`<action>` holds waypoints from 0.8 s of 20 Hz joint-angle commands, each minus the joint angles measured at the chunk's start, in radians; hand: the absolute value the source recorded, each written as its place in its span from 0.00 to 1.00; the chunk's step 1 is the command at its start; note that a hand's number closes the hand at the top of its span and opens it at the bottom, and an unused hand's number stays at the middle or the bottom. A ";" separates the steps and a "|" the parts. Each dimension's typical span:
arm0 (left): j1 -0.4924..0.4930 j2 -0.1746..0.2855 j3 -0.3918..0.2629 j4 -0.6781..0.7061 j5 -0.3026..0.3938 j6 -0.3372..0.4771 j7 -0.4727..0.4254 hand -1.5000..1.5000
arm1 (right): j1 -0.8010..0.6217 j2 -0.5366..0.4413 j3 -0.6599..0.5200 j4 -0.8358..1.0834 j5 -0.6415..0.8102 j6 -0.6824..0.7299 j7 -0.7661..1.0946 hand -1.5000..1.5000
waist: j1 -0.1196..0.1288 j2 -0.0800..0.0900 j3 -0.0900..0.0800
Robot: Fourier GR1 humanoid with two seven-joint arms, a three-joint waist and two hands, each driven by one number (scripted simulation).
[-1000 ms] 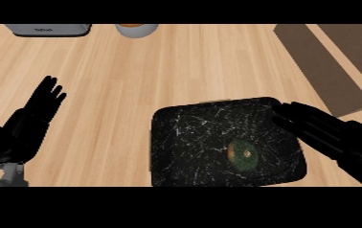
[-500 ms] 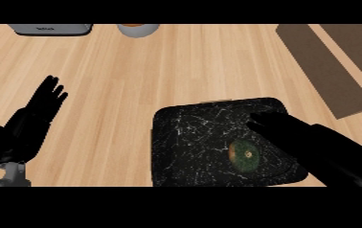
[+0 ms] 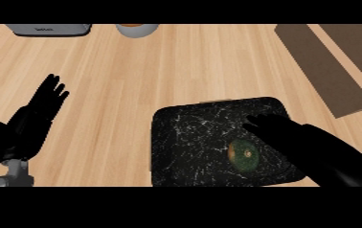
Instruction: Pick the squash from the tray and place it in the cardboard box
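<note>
The small round green squash [image 3: 245, 156] lies in the black white-veined square tray [image 3: 189, 141], toward the tray's near right corner, with an orange-brown patch along its left side. The right robot hand [image 3: 300, 140] hangs over the right half of the tray, right next to the squash. Its fingers [image 3: 259, 123] are stretched out and lie close together, pointing toward the tray's far left corner and curled round nothing. From here I can't tell whether the hand touches the squash or only sits above it.

The tray sits at the near edge of the light wooden table [image 3: 176, 69], right of the middle. The brown cardboard box [image 3: 318, 69] runs along the table's right edge toward the far right corner, well apart from the tray.

The left robot hand [image 3: 37, 114] rests near the table's left edge, fingers spread and pointing up, holding nothing. At the far edge, toward the far left corner, stand a grey appliance [image 3: 50, 29] and, just to its right, a white cup [image 3: 136, 29].
</note>
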 commanded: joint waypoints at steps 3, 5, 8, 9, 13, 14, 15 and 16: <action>-0.021 -0.015 0.038 -0.026 -0.011 -0.029 0.051 0.50 | 0.026 0.074 -0.047 0.018 0.072 0.061 -0.090 0.00 | -0.002 0.000 0.000; 0.049 -0.027 0.047 0.040 -0.023 -0.086 -0.070 0.50 | -0.030 0.098 -0.057 0.116 0.100 0.040 -0.159 0.00 | 0.003 0.001 0.000; 0.011 -0.035 0.038 -0.100 -0.040 -0.003 0.092 0.50 | 0.081 0.125 -0.014 -0.008 0.185 0.021 -0.130 0.00 | -0.002 -0.002 0.001; 0.053 -0.033 0.065 -0.091 -0.021 -0.053 0.060 0.50 | 0.036 0.174 -0.012 0.011 0.189 0.047 -0.099 0.00 | 0.002 -0.001 0.000; -0.030 -0.044 0.083 0.017 -0.047 -0.073 0.032 0.50 | -0.030 0.226 0.011 0.074 0.266 0.083 -0.086 0.00 | 0.000 0.001 0.000; 0.016 -0.066 0.066 -0.034 -0.061 -0.063 0.034 0.50 | -0.028 0.252 0.025 0.036 0.267 0.117 -0.031 0.00 | 0.001 0.000 0.000; 0.038 -0.071 0.049 -0.138 -0.070 -0.024 0.107 0.50 | 0.008 0.234 0.021 0.044 0.293 0.101 -0.069 0.00 | 0.002 -0.001 0.000; -0.032 -0.051 0.098 -0.009 -0.056 -0.070 0.066 0.50 | 0.025 0.245 0.011 0.004 0.287 0.134 -0.045 0.00 | -0.002 0.000 0.000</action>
